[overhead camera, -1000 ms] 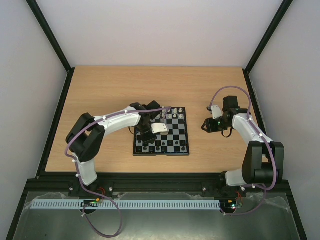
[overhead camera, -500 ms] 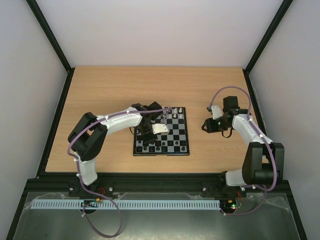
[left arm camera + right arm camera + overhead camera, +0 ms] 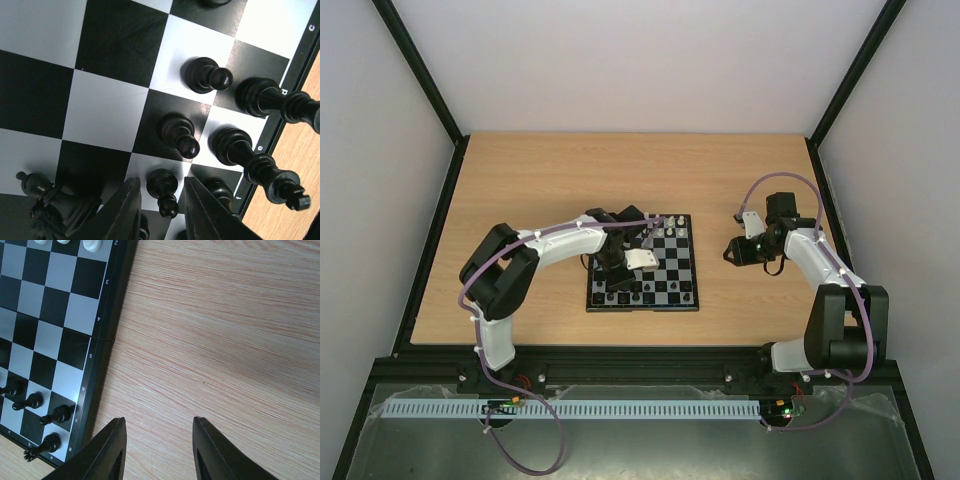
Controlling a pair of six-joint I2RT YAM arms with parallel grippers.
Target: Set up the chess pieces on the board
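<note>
Bottom centre, the left gripper (image 3: 162,181) stands slightly parted around a black pawn (image 3: 164,192). The right gripper (image 3: 158,420) hangs parted above the table (image 3: 225,340).

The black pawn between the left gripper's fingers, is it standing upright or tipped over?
Upright: the black pawn stands on its base on a light square, both fingers clear of it.

the overhead view was evenly, softly lit, the table (image 3: 520,180) bright with only faint shadows under the arms. in the left wrist view the board (image 3: 40,30) showed a mild sheen on its pale squares, the near fingers (image 3: 125,215) were blurred, and the black chess pieces (image 3: 207,75) lost detail, perhaps underexposed. the right wrist view held crisp wood grain.
</note>
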